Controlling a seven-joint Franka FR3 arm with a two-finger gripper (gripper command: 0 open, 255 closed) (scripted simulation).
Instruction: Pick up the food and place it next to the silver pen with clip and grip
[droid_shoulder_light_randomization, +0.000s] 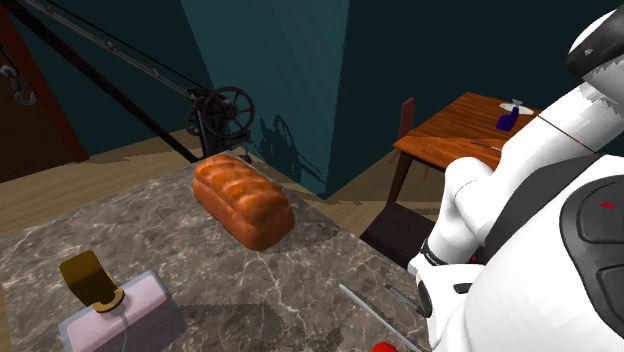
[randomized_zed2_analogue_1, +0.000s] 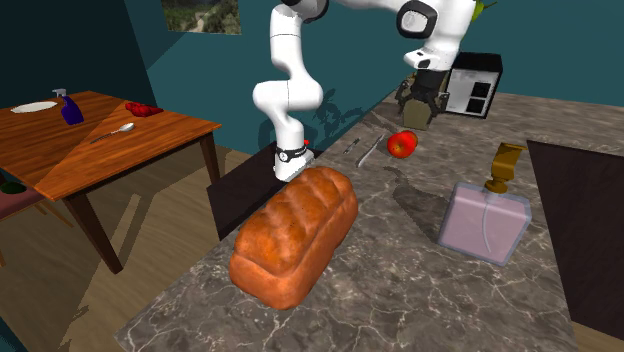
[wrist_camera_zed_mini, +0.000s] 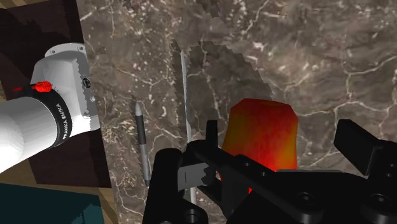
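Fingers (wrist_camera_zed_mini: 211, 130) spread wide in the wrist view, clasping nothing. The gripper (wrist_camera_zed_mini: 280, 130) hangs over the red fruit (wrist_camera_zed_mini: 262, 137), which shows in the gap between them, glossy red shading to orange, touching neither finger. The fruit sits on the dark marble counter (wrist_camera_zed_mini: 305, 57). Just beside it lies a thin silver stick (wrist_camera_zed_mini: 185, 108), and beyond that, near the counter's edge, a grey pen (wrist_camera_zed_mini: 141, 143) running parallel.

Over to the second exterior view: the gripper (randomized_zed2_analogue_1: 417, 115) points down just above the fruit (randomized_zed2_analogue_1: 401, 143), which reads small, round and bright red, with a clear gap between the two. Stick (randomized_zed2_analogue_1: 371, 150) and pen (randomized_zed2_analogue_1: 350, 146) lie just to this view's left of the fruit. A big brown loaf (randomized_zed2_analogue_1: 295, 235) lies well apart, nearer the camera, with a pale square bottle (randomized_zed2_analogue_1: 483, 222) to its right.

Shoulder view now: only a sliver of the fruit (droid_shoulder_light_randomization: 385, 347) peeks in at the bottom edge, the stick (droid_shoulder_light_randomization: 370, 307) and pen (droid_shoulder_light_randomization: 398, 296) close above it, and the loaf (droid_shoulder_light_randomization: 243, 200) lies farther up the counter to the left
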